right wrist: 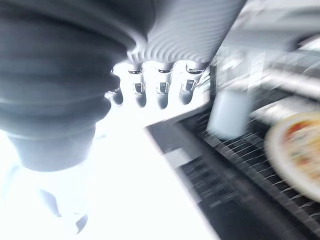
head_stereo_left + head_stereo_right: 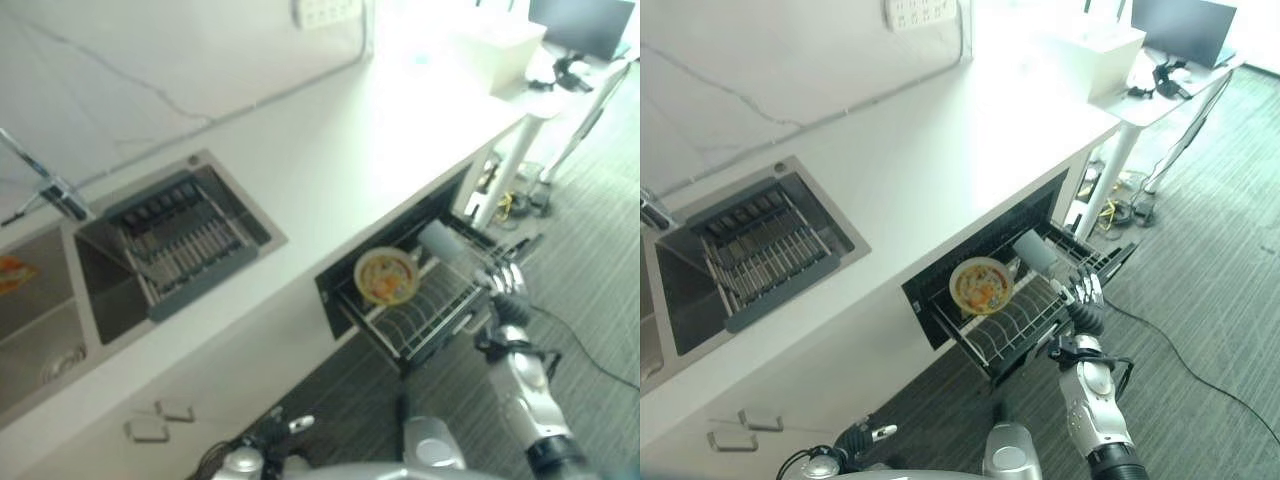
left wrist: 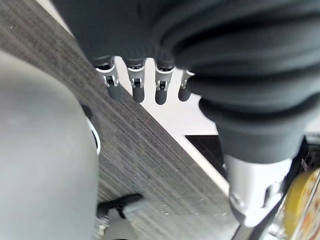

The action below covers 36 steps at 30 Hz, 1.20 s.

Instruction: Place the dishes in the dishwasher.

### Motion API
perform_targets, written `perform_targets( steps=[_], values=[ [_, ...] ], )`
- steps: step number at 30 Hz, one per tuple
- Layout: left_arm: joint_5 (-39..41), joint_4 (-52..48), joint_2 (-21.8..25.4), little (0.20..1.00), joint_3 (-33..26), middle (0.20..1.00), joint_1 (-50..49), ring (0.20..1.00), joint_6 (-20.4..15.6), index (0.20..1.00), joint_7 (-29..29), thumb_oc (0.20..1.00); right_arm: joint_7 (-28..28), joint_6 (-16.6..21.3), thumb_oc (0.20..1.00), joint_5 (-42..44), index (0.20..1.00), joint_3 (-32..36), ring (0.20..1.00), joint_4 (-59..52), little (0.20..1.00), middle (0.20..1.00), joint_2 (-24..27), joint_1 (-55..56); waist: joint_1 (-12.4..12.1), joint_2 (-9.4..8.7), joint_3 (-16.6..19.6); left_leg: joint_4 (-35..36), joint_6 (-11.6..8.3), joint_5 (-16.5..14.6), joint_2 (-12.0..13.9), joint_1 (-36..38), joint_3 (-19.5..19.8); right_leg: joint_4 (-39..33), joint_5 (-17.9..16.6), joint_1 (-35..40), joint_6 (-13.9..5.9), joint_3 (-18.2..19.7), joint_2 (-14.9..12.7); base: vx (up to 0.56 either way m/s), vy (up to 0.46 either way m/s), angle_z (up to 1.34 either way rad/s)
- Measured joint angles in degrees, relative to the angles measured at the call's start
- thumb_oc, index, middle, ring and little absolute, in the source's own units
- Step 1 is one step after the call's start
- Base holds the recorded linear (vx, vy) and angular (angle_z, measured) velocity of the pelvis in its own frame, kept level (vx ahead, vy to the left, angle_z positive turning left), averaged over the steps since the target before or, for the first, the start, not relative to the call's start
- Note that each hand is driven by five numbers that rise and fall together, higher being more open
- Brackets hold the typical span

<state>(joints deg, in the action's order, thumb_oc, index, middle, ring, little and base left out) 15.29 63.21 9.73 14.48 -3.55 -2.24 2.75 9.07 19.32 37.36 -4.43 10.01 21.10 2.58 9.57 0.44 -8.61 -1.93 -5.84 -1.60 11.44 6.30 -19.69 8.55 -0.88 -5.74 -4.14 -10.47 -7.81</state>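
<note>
A long, smooth white countertop point(image 2: 940, 150) runs diagonally through the kitchen, backed by a pale marbled wall with a white socket strip point(image 2: 920, 12) near its top. Below the counter's front edge a dark dishwasher drawer point(image 2: 985, 265) is pulled open, and its wire rack point(image 2: 1025, 322) of thin, light metal rods juts out over the grey striped carpet point(image 2: 1200, 300). A round plate point(image 2: 981, 285) with a pale rim and an orange and yellow pattern lies face up in the rack, near the cabinet. Just beside it, on the side nearer the robot's right, a smooth pale grey cup point(image 2: 1036, 250) sits tilted in the rack. The robot's right hand point(image 2: 1086, 292) is raised at the rack's outer edge, near the cup but apart from it; in the right wrist view its silver, dark-tipped fingers point(image 1: 161, 96) hang in a straight row, spread loosely and holding nothing. The left hand point(image 3: 150, 50) is low, over the carpet beside the cabinet front, and its fingers point(image 3: 136, 90) also point straight in a row, empty. Set into the countertop to the robot's left is a steel sink point(image 2: 60, 300), with a dark grey ribbed drying tray point(image 2: 185, 240) resting across its basin. At the far end stands a white desk point(image 2: 1180, 95).
</note>
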Motion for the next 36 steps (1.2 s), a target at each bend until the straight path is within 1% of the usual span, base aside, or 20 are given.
perform_targets(
  steps=[1,3,4,7,11,12,13,14,15,16,18,19,21,23,25,26,28,31,34,36],
  values=[
    [0.9,0.3,-0.1,1.000,-1.9,1.000,-0.6,1.000,0.6,1.000,0.7,1.000,-0.6,0.2,1.000,-1.7,1.000,2.6,1.000,-2.3,1.000,1.000,1.8,1.8,-0.3,0.21,0.9,0.7,-0.38,0.3,0.0,0.8,0.0,-0.7,-0.1,1.0,-0.18,-0.3,0.4,0.06,-0.070,0.06],
    [1.7,1.2,0.5,1.000,-3.2,1.000,-1.0,1.000,1.3,1.000,1.3,1.000,-0.4,1.2,1.000,-2.6,1.000,6.2,1.000,-2.6,1.000,1.000,3.7,2.9,0.2,-0.69,1.9,1.2,-0.43,0.3,0.1,0.9,-0.1,-1.1,-0.1,1.0,-0.28,-0.3,0.4,0.05,-0.083,0.00],
    [1.7,1.7,0.7,1.000,-3.3,1.000,-1.0,1.000,1.6,1.000,1.5,1.000,0.4,1.9,1.000,-3.4,1.000,8.8,1.000,-2.6,1.000,1.000,4.2,3.9,0.7,-1.14,2.1,1.2,-0.48,0.4,0.1,0.8,-0.2,-1.3,-0.5,0.9,-0.90,-0.3,0.5,0.04,-0.077,-0.05],
    [2.1,2.9,0.8,1.000,-4.3,1.000,-1.0,1.000,2.3,1.000,2.3,1.000,5.0,5.6,1.000,-4.5,1.000,15.0,1.000,2.3,1.000,1.000,3.9,7.3,1.6,-1.36,2.1,1.2,-0.43,0.2,0.1,0.9,-1.5,-1.6,-0.6,0.8,-1.03,0.3,0.9,0.06,-0.066,-0.12],
    [3.6,4.4,2.4,1.000,-5.4,1.000,-0.7,1.000,3.4,1.000,4.2,1.000,8.0,6.7,1.000,6.5,1.000,23.6,1.000,14.8,1.000,1.000,1.0,9.1,2.6,-0.62,1.0,0.3,-0.47,-0.6,0.4,0.7,-1.8,0.0,0.5,0.1,-0.64,0.2,0.9,0.05,-0.057,-0.05],
    [3.8,5.2,2.7,1.000,-5.3,1.000,-0.5,1.000,3.8,1.000,4.3,1.000,8.2,6.8,1.000,10.3,1.000,24.2,1.000,17.0,1.000,1.000,0.9,9.1,2.8,-0.27,-0.2,-1.8,-0.46,-2.0,0.5,-0.4,-1.8,2.3,1.6,-1.3,-0.76,0.5,0.4,-0.05,-0.066,-0.05],
    [3.9,5.4,2.9,1.000,-4.6,1.000,0.3,1.000,4.0,1.000,4.3,1.000,8.1,7.2,1.000,12.4,1.000,24.2,1.000,18.0,1.000,1.000,0.8,8.8,2.7,0.39,-1.3,-4.8,-0.43,-3.4,0.7,-2.3,-1.4,5.3,3.1,-3.1,-0.37,0.6,-0.1,-0.10,-0.076,0.07],
    [4.7,5.5,3.6,1.000,-2.6,1.000,1.7,1.000,4.1,1.000,4.2,1.000,7.3,8.4,1.000,14.6,1.000,23.2,1.000,21.5,1.000,1.000,0.4,6.7,2.3,1.70,-3.4,-10.4,-0.27,-5.4,1.6,-6.3,-0.5,12.2,6.0,-7.0,-0.10,0.6,-0.9,-0.14,-0.087,0.22],
    [5.9,5.4,4.6,1.000,-1.4,1.000,3.0,1.000,4.1,1.000,4.2,1.000,6.5,8.7,1.000,16.7,1.000,22.7,1.000,24.8,1.000,1.000,-0.6,4.3,2.2,0.60,-5.1,-15.5,-0.52,-7.1,1.8,-9.4,0.7,19.1,9.3,-9.9,1.29,0.5,-1.5,-0.13,-0.073,0.33],
    [6.7,5.2,5.1,1.000,-0.8,1.000,4.7,1.000,3.8,1.000,4.2,1.000,5.8,8.4,1.000,19.6,1.000,21.3,1.000,27.5,1.000,1.000,-1.1,2.0,1.6,0.94,-8.6,-19.9,-0.97,-8.5,1.9,-12.6,2.1,23.8,12.2,-13.0,1.62,0.6,-2.3,-0.05,-0.063,0.25],
    [8.6,4.2,4.2,1.000,-1.0,1.000,6.3,1.000,3.5,1.000,4.2,1.000,3.4,8.1,1.000,22.8,1.000,19.6,1.000,27.9,1.000,1.000,-1.8,-1.0,1.0,3.55,-13.3,-23.1,-1.36,-9.0,3.1,-17.1,3.7,26.5,13.5,-16.7,2.71,0.3,-2.2,-0.01,-0.055,0.22],
    [8.7,4.2,4.1,1.000,-1.1,1.000,6.5,1.000,3.4,1.000,4.1,1.000,2.2,7.7,1.000,24.2,1.000,19.2,1.000,28.5,1.000,1.000,-2.3,-2.7,1.0,3.43,-15.4,-23.5,-1.43,-9.0,3.2,-17.2,4.3,28.1,14.3,-17.1,3.55,0.2,-2.1,-0.03,-0.060,0.21],
    [9.2,4.2,4.0,1.000,-1.1,1.000,6.2,1.000,3.1,1.000,4.1,1.000,-0.5,7.3,1.000,25.9,1.000,17.5,1.000,30.0,1.000,1.000,-2.8,-5.2,0.7,3.90,-15.9,-23.5,-1.01,-8.8,3.7,-17.2,5.8,30.0,16.0,-17.3,4.87,-0.8,-1.8,-0.03,-0.051,0.15],
    [10.5,4.2,4.3,1.000,-1.0,1.000,6.2,1.000,2.0,1.000,4.1,1.000,-3.1,7.3,1.000,26.5,1.000,13.7,1.000,30.5,1.000,1.000,-2.5,-8.1,-0.4,4.08,-15.8,-23.8,-0.66,-8.5,3.7,-17.8,6.9,32.0,17.3,-18.1,5.37,-1.4,-1.7,-0.03,-0.030,0.14],
    [10.6,3.9,4.3,1.000,-1.0,1.000,6.5,1.000,0.9,1.000,4.2,1.000,-5.2,6.0,1.000,26.9,1.000,9.9,1.000,34.3,1.000,1.000,-2.0,-12.2,-1.4,4.51,-16.2,-27.2,-0.83,-8.6,3.6,-21.4,8.5,35.1,19.1,-20.4,6.10,-2.1,-2.9,0.00,0.013,0.35],
    [10.6,3.0,4.1,1.000,-1.0,1.000,6.6,1.000,0.5,1.000,4.2,1.000,-6.2,5.6,1.000,26.9,1.000,9.2,1.000,35.7,1.000,1.000,-2.0,-13.5,-2.2,5.07,-16.5,-28.2,-1.04,-8.8,3.3,-22.3,8.7,36.6,19.5,-21.0,5.46,-2.4,-3.9,-0.01,0.068,0.47],
    [10.6,1.8,3.2,1.000,-0.8,1.000,6.6,1.000,0.3,1.000,4.3,1.000,-6.8,4.3,1.000,27.8,1.000,9.4,1.000,37.4,1.000,1.000,-2.4,-16.7,-3.7,6.79,-17.1,-28.2,-1.32,-9.2,2.2,-22.6,8.8,38.2,20.1,-21.5,5.71,-2.7,-5.7,-0.02,0.080,0.30],
    [10.6,0.0,2.9,1.000,-0.5,1.000,7.0,1.000,-0.1,1.000,4.9,1.000,-7.8,3.5,1.000,27.1,1.000,9.2,1.000,36.5,1.000,1.000,-0.8,-18.1,-4.0,8.28,-18.2,-28.8,-1.16,-9.6,0.9,-24.4,8.8,39.4,20.0,-23.6,5.24,-2.0,-6.9,-0.01,0.086,0.09],
    [10.6,-2.7,3.0,1.000,0.5,1.000,7.8,1.000,0.0,1.000,5.9,1.000,-8.0,3.2,1.000,25.6,1.000,9.1,1.000,36.2,1.000,1.000,1.2,-21.1,-4.4,9.17,-19.3,-29.5,-1.22,-9.7,0.0,-26.1,8.9,39.8,19.4,-25.4,4.89,-1.5,-7.9,-0.03,0.110,0.01],
    [10.6,-4.7,3.0,1.000,1.4,1.000,8.9,1.000,-0.1,1.000,6.7,1.000,-8.0,1.7,1.000,22.8,1.000,9.0,1.000,36.0,1.000,1.000,3.5,-24.3,-4.5,9.56,-20.6,-29.5,-1.27,-9.1,-0.6,-27.4,9.1,39.7,18.6,-26.7,4.65,-1.2,-8.3,-0.02,0.065,0.05]
  ],
)
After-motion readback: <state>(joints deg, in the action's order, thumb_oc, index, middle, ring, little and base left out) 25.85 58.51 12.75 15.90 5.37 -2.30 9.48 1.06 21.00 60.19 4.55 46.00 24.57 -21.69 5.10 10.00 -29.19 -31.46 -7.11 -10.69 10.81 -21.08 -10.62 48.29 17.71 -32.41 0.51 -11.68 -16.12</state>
